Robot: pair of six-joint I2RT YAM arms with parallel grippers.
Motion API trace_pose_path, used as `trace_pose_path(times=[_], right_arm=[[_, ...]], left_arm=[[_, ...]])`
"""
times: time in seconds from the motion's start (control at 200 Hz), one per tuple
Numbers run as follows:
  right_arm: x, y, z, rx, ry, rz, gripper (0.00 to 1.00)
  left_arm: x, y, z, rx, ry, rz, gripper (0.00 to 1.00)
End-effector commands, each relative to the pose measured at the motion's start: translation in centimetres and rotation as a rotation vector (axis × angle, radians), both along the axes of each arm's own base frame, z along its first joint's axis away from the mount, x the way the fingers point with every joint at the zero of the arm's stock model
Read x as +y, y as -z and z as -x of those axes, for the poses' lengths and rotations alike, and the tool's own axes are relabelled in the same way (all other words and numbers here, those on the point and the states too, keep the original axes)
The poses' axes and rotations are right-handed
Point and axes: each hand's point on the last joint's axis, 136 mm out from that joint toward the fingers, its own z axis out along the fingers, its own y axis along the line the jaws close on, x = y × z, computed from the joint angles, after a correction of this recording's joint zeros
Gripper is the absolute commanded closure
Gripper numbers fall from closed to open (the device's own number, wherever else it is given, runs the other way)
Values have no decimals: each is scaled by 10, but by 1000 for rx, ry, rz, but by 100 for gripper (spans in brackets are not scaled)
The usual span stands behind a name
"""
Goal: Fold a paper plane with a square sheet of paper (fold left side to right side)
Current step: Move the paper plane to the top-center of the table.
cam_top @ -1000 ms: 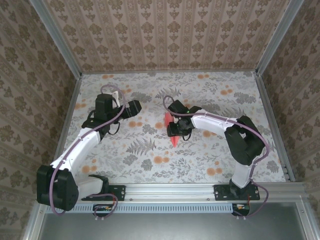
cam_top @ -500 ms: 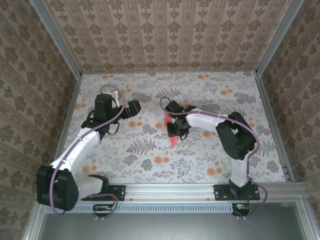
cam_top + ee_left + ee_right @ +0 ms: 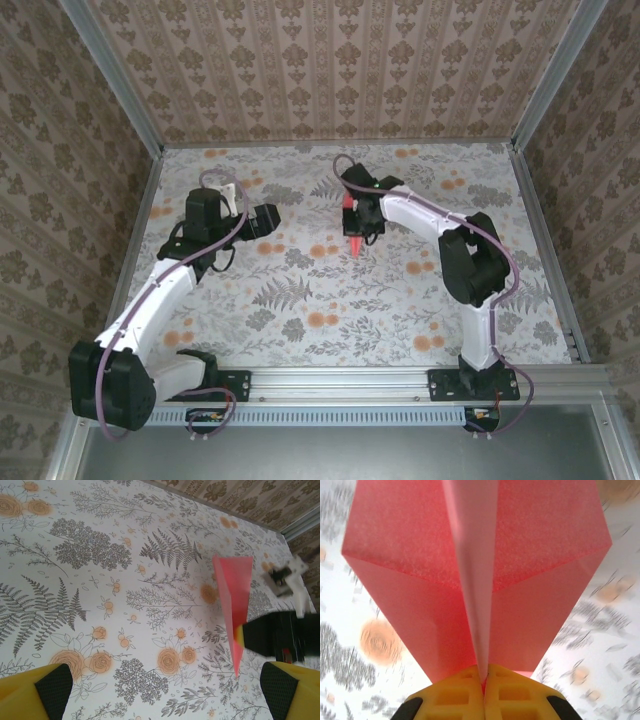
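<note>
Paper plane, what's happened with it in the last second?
The right gripper shut on the paper plane and carried it toward the far wall. The left gripper stayed open, roughly in place.

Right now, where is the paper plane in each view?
Top external: paper plane near centre, nose pointing down the frame.
Left wrist: paper plane right of centre, nose down.
Right wrist: paper plane upper middle, above the right gripper.
Shared landmark: right gripper shut on it.
</note>
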Motion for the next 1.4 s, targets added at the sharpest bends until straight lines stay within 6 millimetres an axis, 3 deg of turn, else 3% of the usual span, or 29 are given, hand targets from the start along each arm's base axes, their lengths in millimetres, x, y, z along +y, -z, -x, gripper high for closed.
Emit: trace_pose_path(times=[0.0, 0.215, 0.445, 0.96, 1.395], right_arm=[[-27, 13, -12, 54, 1, 123, 93], [-41, 27, -45, 79, 9, 142, 92], [-47, 40, -60, 99, -22, 161, 91], [-44, 45, -59, 125, -37, 154, 74], [-39, 44, -60, 131, 30, 114, 71]], left_arm=[[-1, -14, 4, -31, 34, -7, 0], [-3, -14, 6, -25, 51, 1, 0], [-5, -12, 7, -16, 61, 4, 0], [-6, -11, 7, -6, 64, 4, 0], [-7, -13, 4, 2, 68, -3, 0]])
